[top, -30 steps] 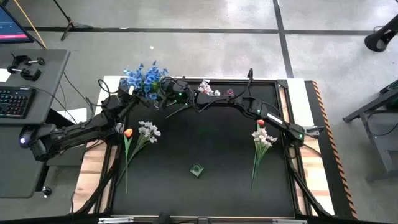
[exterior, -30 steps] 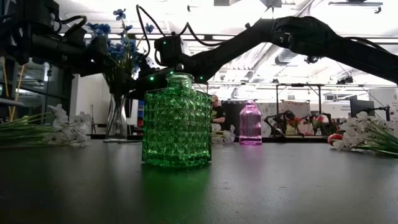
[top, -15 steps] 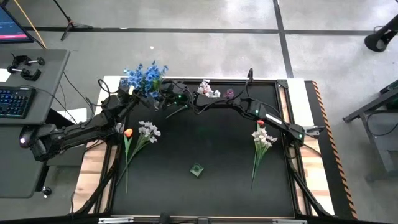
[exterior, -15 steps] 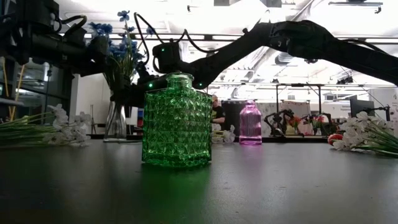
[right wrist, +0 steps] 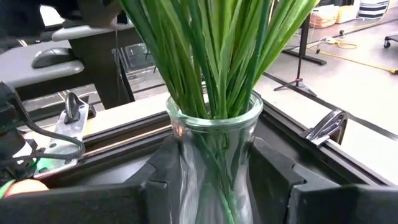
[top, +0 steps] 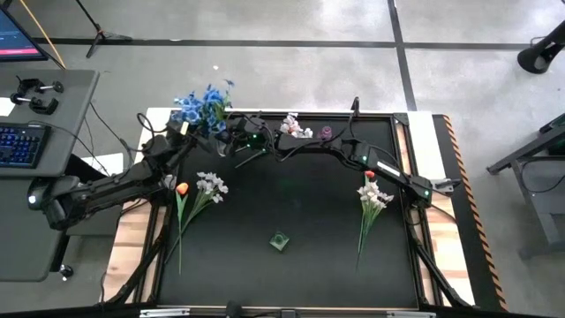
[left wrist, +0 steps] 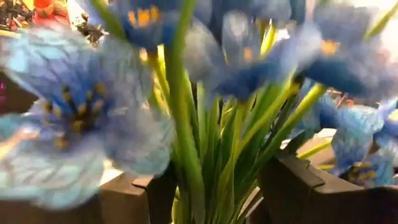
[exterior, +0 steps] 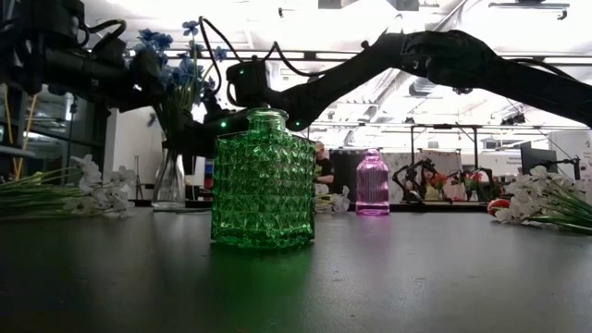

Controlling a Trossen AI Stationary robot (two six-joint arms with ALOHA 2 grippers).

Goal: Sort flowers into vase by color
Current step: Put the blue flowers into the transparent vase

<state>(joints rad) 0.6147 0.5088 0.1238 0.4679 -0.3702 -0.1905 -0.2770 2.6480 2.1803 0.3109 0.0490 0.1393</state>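
Observation:
A bunch of blue flowers [top: 205, 106] stands in a clear glass vase [exterior: 171, 185] at the table's far left corner. My left gripper [top: 194, 126] comes in from the left and is closed around the stems [left wrist: 214, 162] just under the blossoms. My right gripper [top: 225, 134] reaches across from the right, lower down, and is shut on the vase [right wrist: 214, 168]. White-pink flowers [top: 296, 128] lie by a pink vase [top: 327, 132]. An orange tulip [top: 182, 188] and white flowers [top: 210, 185] lie at the left. Another tulip [top: 369, 176] and white flowers [top: 375, 199] lie at the right. My left gripper has the bundle of green stems [left wrist: 186, 180] between its two fingers [left wrist: 163, 196], a little below the blossoms. It comes in level from the table's left, fingers across the upright stems. My right gripper pinches the clear vase's narrow neck [right wrist: 186, 171] just under the rim, one finger [right wrist: 163, 177] on each side. It comes in roughly level from the table's right. The vase stands upright on the table.
A green faceted vase [top: 279, 240] stands alone in the middle near part of the black table. The table's left edge, with a desk and keyboard [top: 22, 141] beyond it, lies close to the clear vase. Open tabletop lies between the flower piles.
My right gripper's fingers have drawn together on the clear vase's neck. The blue blossoms have swayed a little toward the table's far left, while the vase's foot has kept its place.

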